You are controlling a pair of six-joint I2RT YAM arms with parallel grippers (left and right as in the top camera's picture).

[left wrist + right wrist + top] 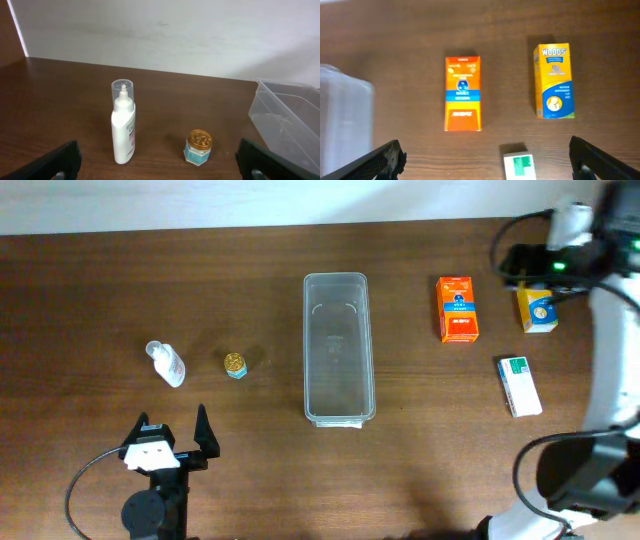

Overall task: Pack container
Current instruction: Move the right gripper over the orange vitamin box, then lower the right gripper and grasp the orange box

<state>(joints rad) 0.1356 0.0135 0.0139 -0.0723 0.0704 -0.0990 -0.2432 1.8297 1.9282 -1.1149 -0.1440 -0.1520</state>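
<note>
Lying empty on the table, the container (339, 350) is found ahead and to the right of the left gripper (172, 430), and off to the left of the right gripper (485, 150). Both sets of jaws are spread wide, and nothing is held in either.

Being light, clear plastic, the container could be shoved or skewed if its rim were clipped by a lowered item or a finger. Later drops would then be thrown off.

Just ahead of the left gripper and slightly to its left, a bottle (123, 125) is seen standing upright. It is tall and narrow, so it could be toppled and sent rolling if one finger touched it before the other. The small jar (199, 146), ahead and slightly to the right, could be squeezed out sideways by an off-centre grip on its rounded body.

Ahead of the right gripper, an orange box (462, 93) and a yellow box (553, 81) lie flat. A green and white box (520, 167) lies almost under the fingers. Flat boxes sit low, so the table may be scraped or a box merely pushed along. Crowding between both arms over the container is a further risk.
</note>
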